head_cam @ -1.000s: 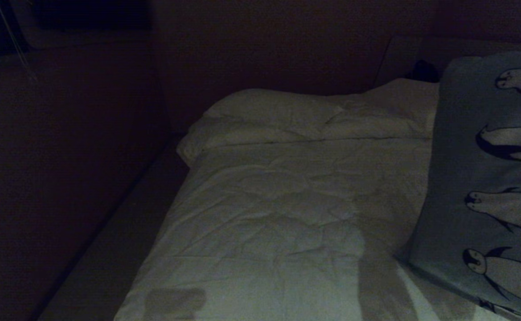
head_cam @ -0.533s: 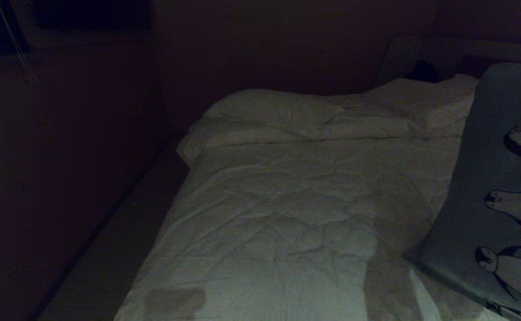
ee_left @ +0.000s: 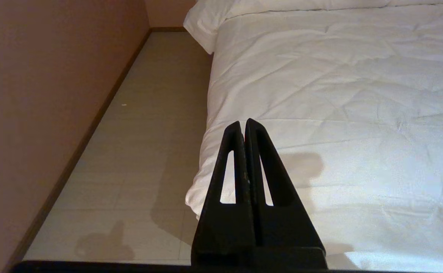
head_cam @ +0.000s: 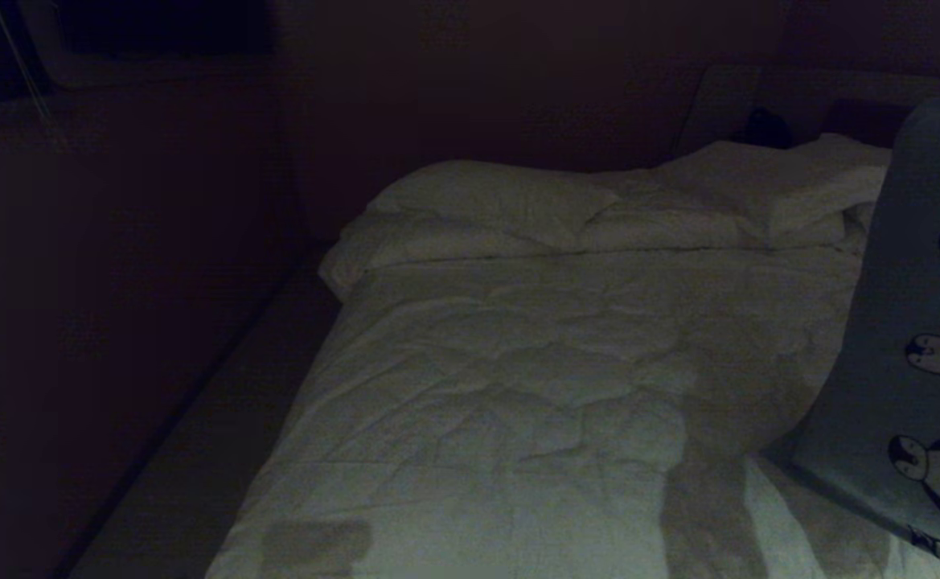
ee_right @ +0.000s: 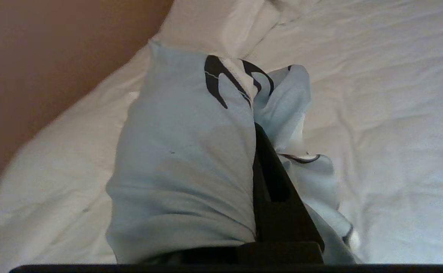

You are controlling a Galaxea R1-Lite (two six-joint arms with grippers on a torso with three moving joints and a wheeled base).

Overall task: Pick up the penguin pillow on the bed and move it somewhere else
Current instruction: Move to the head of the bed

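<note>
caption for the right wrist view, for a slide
Right gripper shut on the penguin pillow, its fabric bunched around the fingers, above the bed.

A pale grey-blue penguin pillow [head_cam: 912, 338] printed with black-and-white penguins hangs at 3 o'clock in the head view. The bed [head_cam: 518, 386] has a plain white quilted duvet and white pillows [head_cam: 502, 201]. The floor [ee_left: 145, 125] is beige; the wall [ee_left: 47, 83] is reddish-brown.

Penguin pillow [head_cam: 912, 338] cut off by head view's right edge. In right wrist view, its bunched fabric hides most of right gripper [ee_right: 261, 140]. Dark object [head_cam: 767, 127] past far pillows unidentifiable.
</note>
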